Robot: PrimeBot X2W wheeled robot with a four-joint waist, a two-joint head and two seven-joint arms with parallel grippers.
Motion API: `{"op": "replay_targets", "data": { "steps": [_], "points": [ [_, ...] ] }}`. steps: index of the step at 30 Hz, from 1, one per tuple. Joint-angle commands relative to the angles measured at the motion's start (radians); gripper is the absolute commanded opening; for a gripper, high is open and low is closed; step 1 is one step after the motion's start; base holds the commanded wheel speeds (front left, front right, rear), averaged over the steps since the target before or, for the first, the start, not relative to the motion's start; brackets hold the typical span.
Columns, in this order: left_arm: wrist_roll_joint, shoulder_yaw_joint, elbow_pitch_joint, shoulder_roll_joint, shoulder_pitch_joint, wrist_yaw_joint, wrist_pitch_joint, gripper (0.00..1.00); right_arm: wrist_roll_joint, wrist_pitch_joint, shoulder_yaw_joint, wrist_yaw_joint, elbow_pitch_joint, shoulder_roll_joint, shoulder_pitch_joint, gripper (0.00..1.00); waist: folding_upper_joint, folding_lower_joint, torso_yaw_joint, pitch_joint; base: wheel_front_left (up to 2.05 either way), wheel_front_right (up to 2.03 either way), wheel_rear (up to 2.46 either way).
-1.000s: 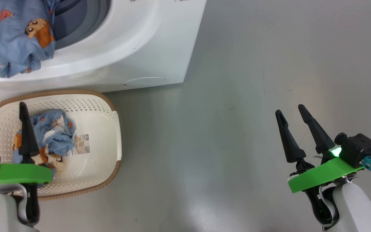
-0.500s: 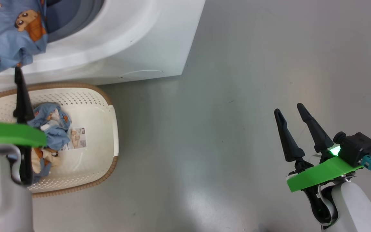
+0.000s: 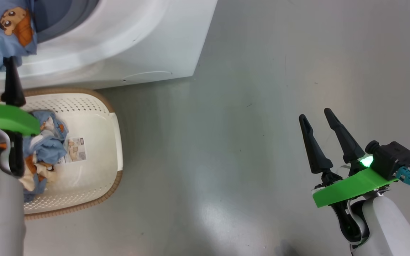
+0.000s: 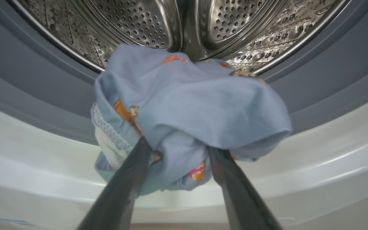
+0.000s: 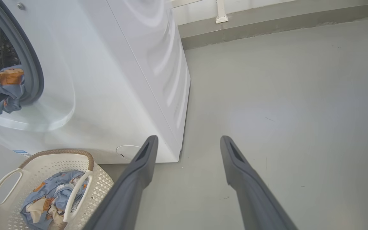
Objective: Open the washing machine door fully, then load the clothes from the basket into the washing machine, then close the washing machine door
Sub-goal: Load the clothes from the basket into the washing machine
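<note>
Reaching at a bear-print garment [image 4: 187,105] draped over the lip of the washing machine [image 3: 148,39], the left gripper [image 4: 179,147] stands spread, apparently not pinching it. More clothes [image 3: 46,145] wait in the basket [image 3: 116,142]; the right gripper [image 3: 314,114] hangs open above the floor [image 3: 244,160]. Loading is part done; closing up lies ahead.

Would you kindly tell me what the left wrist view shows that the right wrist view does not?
The left wrist view adds the drum's perforated steel and both left pincer fingers, spread, tips under cloth. The right wrist view adds the basket with clothes inside, the floor and the open, empty right pincer. Shared: the washing machine, its grey gasket and the blue bear-print garment hanging over the opening.
</note>
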Motion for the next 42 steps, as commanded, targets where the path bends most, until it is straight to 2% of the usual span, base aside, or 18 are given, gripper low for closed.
{"op": "replay_targets", "data": {
  "steps": [1, 2, 3, 4, 13, 25, 30, 33, 34, 35, 37, 38, 39, 42],
  "points": [
    [0.009, 0.014, -0.005, 0.051, -0.019, -0.003, -0.005, 0.44, 0.002, -0.012, 0.021, 0.002, -0.021, -0.002, 0.007, 1.00, -0.0001, 0.0000, -0.003, 0.004, 0.00, 0.00, 0.00],
    [0.008, 0.012, 0.003, 0.053, -0.028, -0.003, -0.005, 0.30, 0.002, -0.012, 0.021, 0.002, -0.021, -0.001, 0.006, 1.00, -0.0001, 0.0000, -0.004, 0.006, 0.00, 0.00, 0.00],
    [0.007, 0.008, 0.009, 0.055, -0.036, -0.003, -0.005, 0.10, 0.002, -0.012, 0.021, 0.002, -0.021, 0.001, 0.005, 1.00, -0.0001, 0.0000, -0.005, 0.008, 0.00, 0.00, 0.00],
    [0.004, 0.006, 0.011, 0.056, -0.046, -0.003, -0.005, 0.00, 0.002, -0.012, 0.022, 0.002, -0.021, 0.003, 0.004, 1.00, -0.0001, 0.0000, -0.006, 0.009, 0.00, 0.00, 0.00],
    [-0.016, -0.015, -0.025, 0.087, -0.145, -0.003, -0.005, 0.00, 0.003, -0.012, 0.033, 0.002, -0.021, 0.018, -0.005, 1.00, -0.0001, 0.0000, -0.024, 0.027, 0.00, 0.00, 0.00],
    [0.038, -0.025, 0.016, 0.181, -0.354, -0.003, -0.005, 0.00, 0.018, -0.012, 0.089, 0.002, -0.009, 0.046, -0.033, 1.00, -0.0001, 0.0000, -0.113, 0.058, 0.00, 0.00, 0.00],
    [0.071, -0.036, 0.073, 0.200, -0.387, -0.003, -0.005, 0.00, 0.022, -0.012, 0.106, 0.002, -0.005, 0.053, -0.035, 1.00, -0.0001, 0.0000, -0.144, 0.059, 0.00, 0.00, 0.00],
    [0.087, -0.047, 0.148, 0.212, -0.405, -0.003, -0.005, 0.00, 0.026, -0.012, 0.116, 0.002, -0.002, 0.057, -0.033, 1.00, -0.0001, 0.0000, -0.164, 0.057, 0.00, 0.00, 0.00],
    [0.093, -0.057, 0.214, 0.217, -0.417, -0.003, -0.005, 0.00, 0.026, -0.012, 0.121, 0.002, -0.001, 0.056, -0.028, 1.00, -0.0001, 0.0000, -0.172, 0.051, 0.00, 0.00, 0.00],
    [0.094, -0.060, 0.247, 0.218, -0.425, -0.003, -0.005, 0.03, 0.026, -0.012, 0.122, 0.002, -0.001, 0.056, -0.025, 1.00, -0.0001, 0.0000, -0.173, 0.049, 0.00, 0.00, 0.00],
    [0.091, -0.059, 0.302, 0.220, -0.442, 0.000, -0.005, 0.44, 0.026, -0.012, 0.123, 0.002, -0.001, 0.054, -0.020, 1.00, -0.0001, 0.0000, -0.174, 0.045, 0.00, 0.00, 0.00],
    [0.090, -0.058, 0.329, 0.221, -0.449, 0.001, -0.005, 0.93, 0.026, -0.012, 0.123, 0.002, -0.001, 0.052, -0.018, 1.00, -0.0001, 0.0000, -0.174, 0.043, 0.00, 0.00, 0.00],
    [0.091, -0.062, 0.344, 0.222, -0.457, 0.001, -0.005, 1.00, 0.026, -0.012, 0.122, 0.002, 0.000, 0.051, -0.017, 1.00, -0.0001, 0.0000, -0.173, 0.041, 0.00, 0.00, 0.00],
    [0.082, -0.060, 0.353, 0.215, -0.468, 0.001, -0.005, 1.00, 0.024, -0.012, 0.113, 0.002, 0.000, 0.048, -0.014, 1.00, -0.0001, 0.0000, -0.162, 0.036, 0.00, 0.00, 0.00]
  ]
}}
